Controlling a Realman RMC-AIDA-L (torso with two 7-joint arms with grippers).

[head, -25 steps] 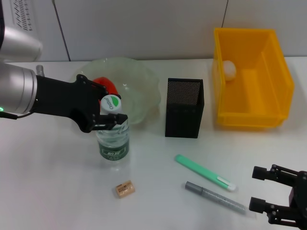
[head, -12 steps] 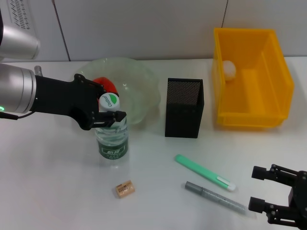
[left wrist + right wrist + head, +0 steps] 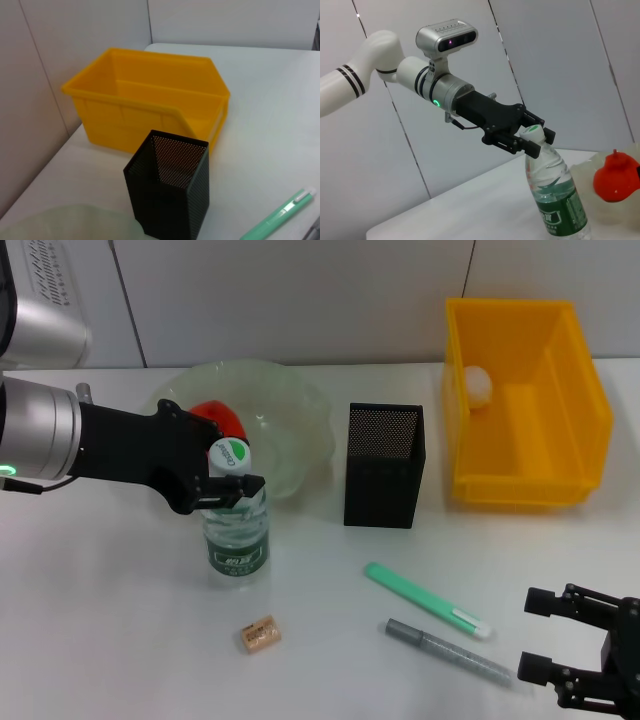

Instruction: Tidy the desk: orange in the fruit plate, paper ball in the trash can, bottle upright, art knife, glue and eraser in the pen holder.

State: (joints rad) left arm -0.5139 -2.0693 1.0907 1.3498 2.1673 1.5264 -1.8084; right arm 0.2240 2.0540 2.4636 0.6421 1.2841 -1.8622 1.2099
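Right now, from the head view, I have the left gripper (image 3: 228, 487) clamped on the neck of the bottle (image 3: 236, 530), just under its white cap. The bottle stands on the desk (image 3: 120, 620) just in front of the fruit plate (image 3: 290, 410), leaning a little toward it. The orange (image 3: 220, 418) lies in the plate beyond the bottle; the pen holder (image 3: 384, 465) stands well to the bottle's right, and the paper ball (image 3: 479, 384) sits in the trash can (image 3: 580, 430) further right. The eraser (image 3: 259, 634) lies near the bottle's base, toward me; the green pen-like tool (image 3: 425, 600) and the grey one (image 3: 450, 651) lie off to its right. My right gripper (image 3: 575, 650) waits spread open, right of the grey tool, far from the bottle.

Left wrist view: the pen holder (image 3: 167, 190), trash can (image 3: 145, 105), green tool (image 3: 277, 217) and the plate's rim; no fingers visible.

Right wrist view: the fingers (image 3: 520, 142) pinch the bottle (image 3: 555, 190) at its neck, orange (image 3: 615, 177) beside it.

I judge the bottle step nearly done. Next: level it, release cleanly without tipping, then collect the eraser.
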